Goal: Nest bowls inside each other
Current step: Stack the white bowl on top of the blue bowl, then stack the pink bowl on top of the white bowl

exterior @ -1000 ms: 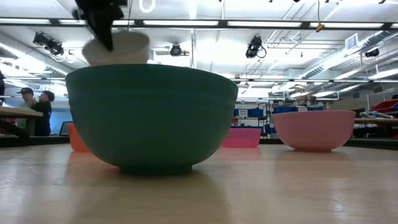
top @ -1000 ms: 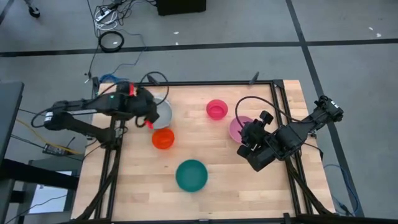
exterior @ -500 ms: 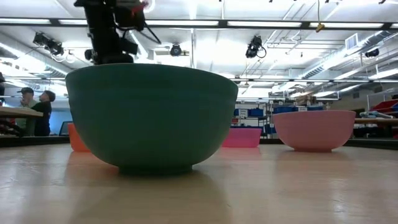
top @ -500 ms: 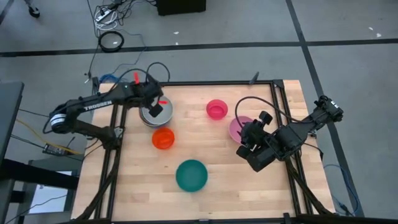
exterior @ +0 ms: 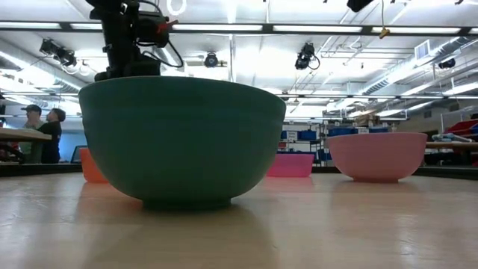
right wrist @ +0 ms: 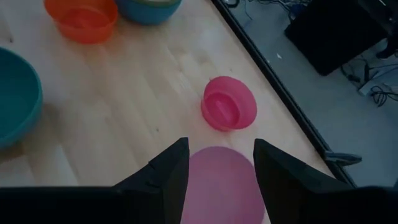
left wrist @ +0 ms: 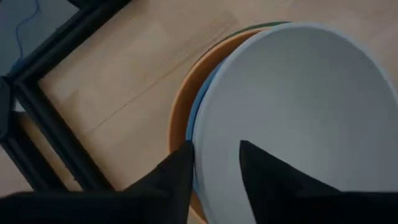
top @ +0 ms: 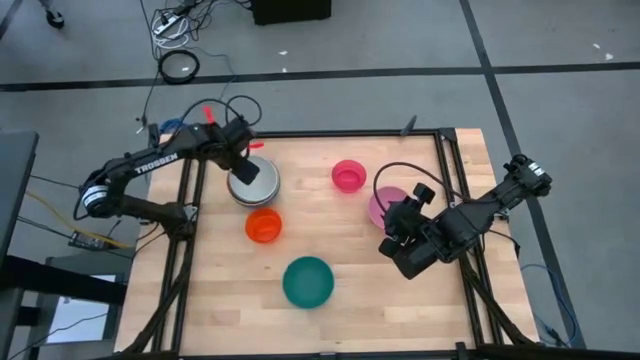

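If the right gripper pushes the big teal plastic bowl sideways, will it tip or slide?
The big teal plastic bowl would probably slide, not tip: in the low view it sits on a flat foot, broad for its height. It is likely light, being empty in the high view, so a gentle push may move it quickly. The smooth wooden table probably offers little grip.

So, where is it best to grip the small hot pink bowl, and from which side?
Probably on the rim of the hot pink bowl, coming from straight above: it stands upright with its mouth open and nothing touching it, so one finger could go inside the thin wall and one outside.
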`<state>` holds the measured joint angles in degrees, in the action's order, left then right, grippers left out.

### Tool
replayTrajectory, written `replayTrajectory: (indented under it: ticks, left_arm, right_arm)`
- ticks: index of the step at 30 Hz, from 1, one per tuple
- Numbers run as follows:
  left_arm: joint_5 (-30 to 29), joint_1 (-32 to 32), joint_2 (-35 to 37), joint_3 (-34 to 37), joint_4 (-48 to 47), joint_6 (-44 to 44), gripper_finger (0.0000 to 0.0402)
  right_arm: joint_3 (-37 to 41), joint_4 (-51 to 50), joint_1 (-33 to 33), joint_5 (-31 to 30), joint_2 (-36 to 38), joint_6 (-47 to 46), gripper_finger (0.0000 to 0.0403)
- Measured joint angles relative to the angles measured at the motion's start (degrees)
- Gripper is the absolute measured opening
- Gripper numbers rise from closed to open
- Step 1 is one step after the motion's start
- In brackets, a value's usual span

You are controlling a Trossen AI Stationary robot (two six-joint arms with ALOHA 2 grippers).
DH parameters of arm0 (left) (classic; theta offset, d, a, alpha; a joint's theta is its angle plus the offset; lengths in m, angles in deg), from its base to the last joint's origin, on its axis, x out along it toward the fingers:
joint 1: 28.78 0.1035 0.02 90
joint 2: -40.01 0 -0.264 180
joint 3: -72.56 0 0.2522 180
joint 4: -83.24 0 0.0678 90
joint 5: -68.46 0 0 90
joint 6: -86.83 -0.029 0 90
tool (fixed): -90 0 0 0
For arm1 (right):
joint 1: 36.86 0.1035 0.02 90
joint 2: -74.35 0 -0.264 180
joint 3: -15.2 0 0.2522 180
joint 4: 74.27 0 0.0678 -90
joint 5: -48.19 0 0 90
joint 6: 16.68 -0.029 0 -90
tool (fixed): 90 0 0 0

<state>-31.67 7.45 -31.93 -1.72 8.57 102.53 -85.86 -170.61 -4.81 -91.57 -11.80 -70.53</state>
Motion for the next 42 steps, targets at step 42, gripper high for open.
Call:
replayTrajectory:
  ticks: [42]
  left_arm:
    - [17.27,-30.99,15.82,-25.57,9.06,2.79,0.0171]
  right_arm:
    - [23.99,25.08,-20.5,32.21,0.28,3.86,0.0201]
